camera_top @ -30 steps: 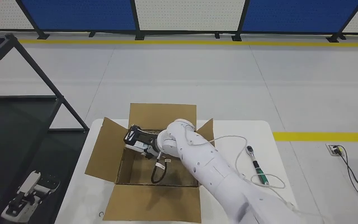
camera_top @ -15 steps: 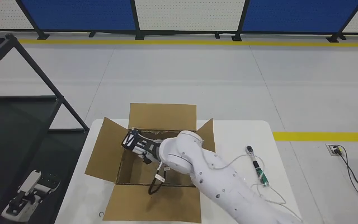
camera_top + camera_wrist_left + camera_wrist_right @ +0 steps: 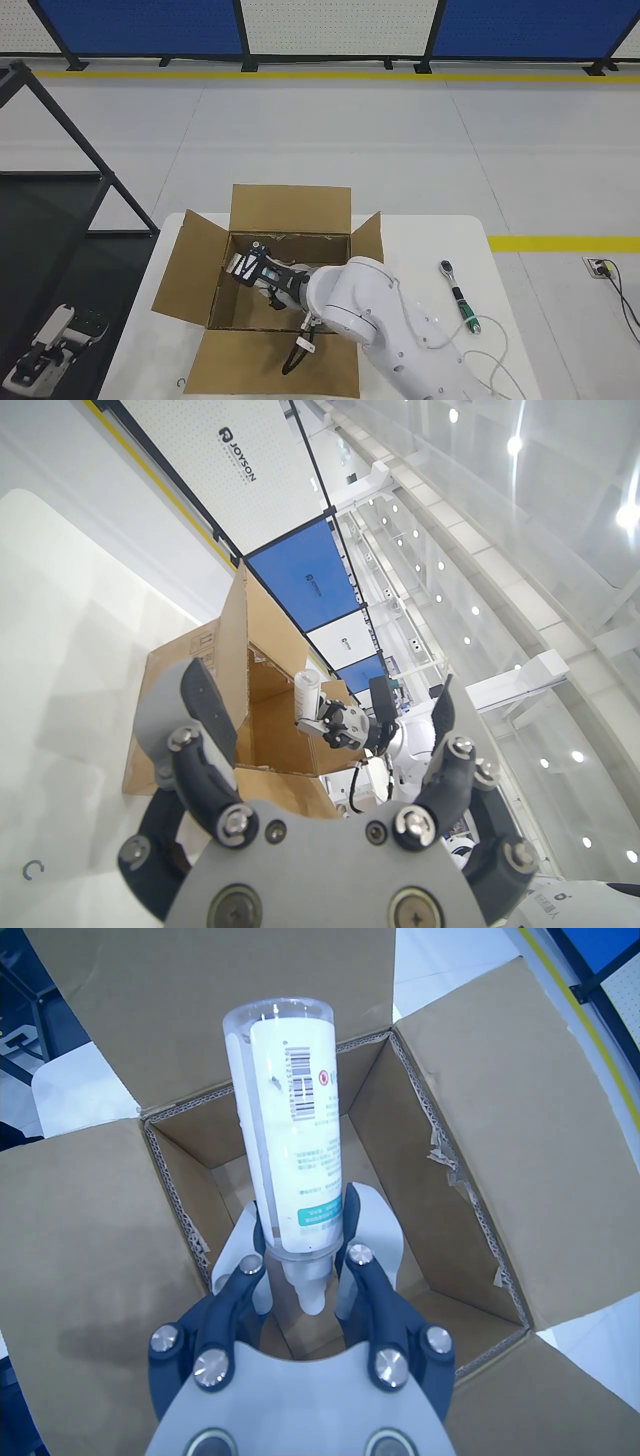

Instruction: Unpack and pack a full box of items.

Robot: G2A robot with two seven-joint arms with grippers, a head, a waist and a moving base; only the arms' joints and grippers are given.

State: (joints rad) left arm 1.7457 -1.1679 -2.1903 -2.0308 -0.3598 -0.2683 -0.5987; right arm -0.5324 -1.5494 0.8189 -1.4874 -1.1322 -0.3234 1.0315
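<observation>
Cardboard box [image 3: 290,207] on the white tabletop [image 3: 430,250], all four flaps folded outward; brown inner walls and floor bare where visible in the right wrist view. Right gripper [image 3: 302,1213] above the box's left part, near the left wall; fingers pinching a white bottle [image 3: 290,1128] close to its nozzle end, one on each side. Bottle tilted, nozzle toward the wrist, flat clear end pointing away toward the left flap; seen from the left wrist view, flat end raised above the box rim, touching no wall. Left gripper [image 3: 324,682] off to the left of the box, well apart from it; fingers spread wide, nothing between them. Green-handled tool [image 3: 458,295] lying on the tabletop right of the box, well apart from it, beside a thin white cable.
</observation>
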